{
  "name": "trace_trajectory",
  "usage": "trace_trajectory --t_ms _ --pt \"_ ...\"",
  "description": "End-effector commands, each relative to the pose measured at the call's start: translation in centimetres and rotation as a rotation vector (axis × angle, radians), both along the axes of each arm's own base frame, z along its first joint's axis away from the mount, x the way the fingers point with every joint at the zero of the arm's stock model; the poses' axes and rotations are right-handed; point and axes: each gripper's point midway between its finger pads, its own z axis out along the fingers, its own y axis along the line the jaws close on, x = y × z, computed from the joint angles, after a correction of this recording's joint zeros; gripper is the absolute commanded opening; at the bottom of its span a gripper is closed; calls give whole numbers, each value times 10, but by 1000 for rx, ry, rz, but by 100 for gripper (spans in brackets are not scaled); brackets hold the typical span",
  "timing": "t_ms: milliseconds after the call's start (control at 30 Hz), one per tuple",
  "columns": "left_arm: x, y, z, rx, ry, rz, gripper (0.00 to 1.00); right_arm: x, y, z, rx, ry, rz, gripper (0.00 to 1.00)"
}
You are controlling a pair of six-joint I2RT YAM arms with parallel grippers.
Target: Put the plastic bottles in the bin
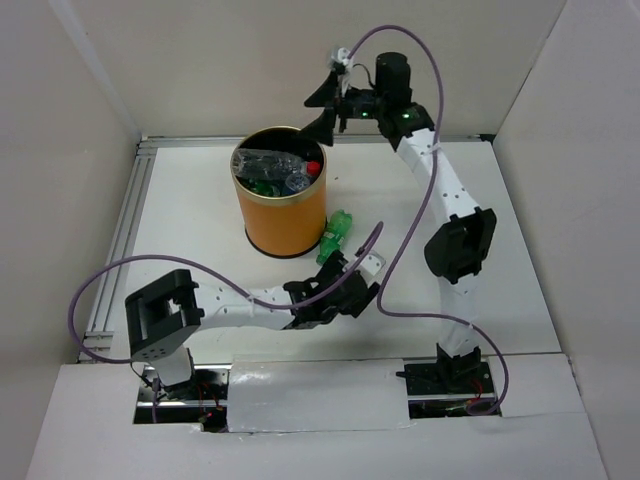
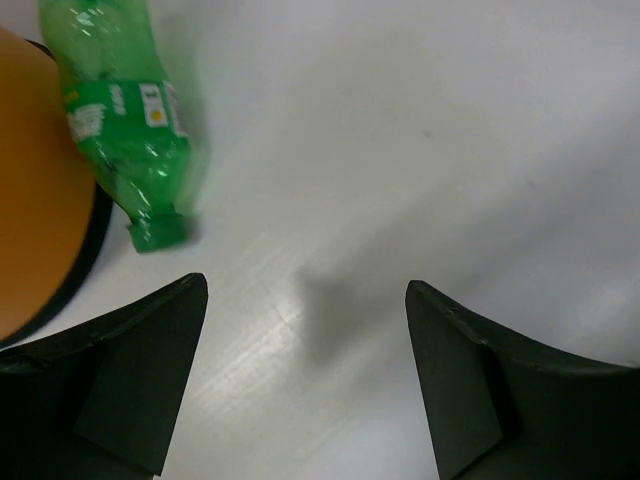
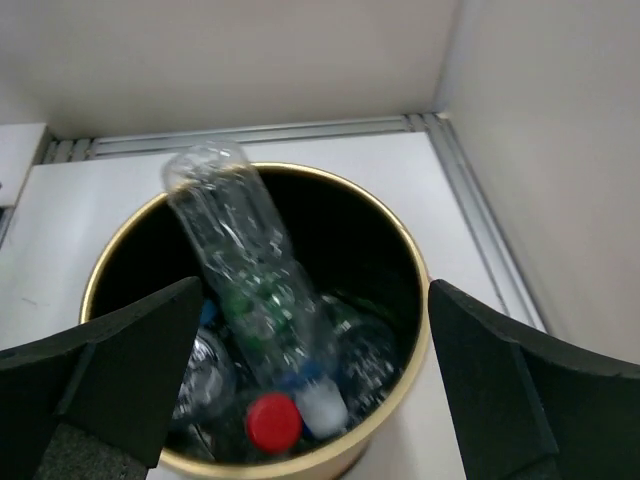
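The orange bin stands mid-table with several plastic bottles inside. From the right wrist view, a clear bottle is dropping cap-down into the bin, free of the fingers, beside a red cap. My right gripper hangs open above the bin. One green bottle lies on the table against the bin's right side, cap toward me. Just in front of it, my left gripper is open and empty over bare table.
White walls enclose the table on three sides. An aluminium rail runs along the left edge and the back. The orange bin wall is close to my left finger. Purple cables loop over the table near both arms.
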Motion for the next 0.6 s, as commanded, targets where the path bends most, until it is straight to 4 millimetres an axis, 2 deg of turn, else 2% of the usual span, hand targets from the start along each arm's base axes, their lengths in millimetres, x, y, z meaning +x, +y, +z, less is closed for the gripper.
trace_trajectory --t_ms 0,33,67,100,133,167,200,233,267,300,333,367,400,433,467,500,533,567 --pt "43 -3 25 -30 -89 72 93 -13 -70 78 30 -155 -148 100" --pt "53 -3 29 -39 -101 87 93 2 -91 63 6 -108 -236 100" --pt "73 -3 32 -37 -106 107 93 20 -135 60 -4 -98 -347 100" --pt "83 -2 31 -28 -111 122 93 19 -160 58 -13 -55 -408 98" --pt "94 -2 30 -13 -120 129 93 23 -183 39 -29 10 -444 94" --pt "103 2 25 19 -121 151 93 29 -229 28 -40 48 -522 89" --pt "122 3 20 44 -133 194 93 19 -246 14 -53 123 -533 82" --pt "127 1 17 68 -141 204 93 14 -265 4 -64 142 -544 69" --pt "136 5 14 109 -154 215 94 6 -295 -26 -62 236 -573 66" --pt "144 0 21 114 -180 228 94 -4 -306 -40 -62 280 -579 66" --pt "150 4 7 170 -194 255 97 -23 -314 -43 -76 269 -585 66" --pt "155 5 5 205 -214 266 99 -37 -322 -80 -77 351 -594 71" --pt "167 6 11 212 -231 307 99 -57 -334 -76 -72 331 -627 75" --pt "175 13 7 249 -230 341 99 -68 -341 -85 -75 341 -648 79" --pt "175 14 -16 288 -201 360 99 -82 -344 -111 -75 382 -651 82" --pt "181 22 -19 322 -188 385 99 -91 -354 -115 -70 380 -678 86" --pt "187 33 -26 348 -184 419 99 -103 -355 -115 -80 356 -682 87" --pt "186 33 -36 343 -166 434 99 -111 -355 -118 -67 364 -674 89"
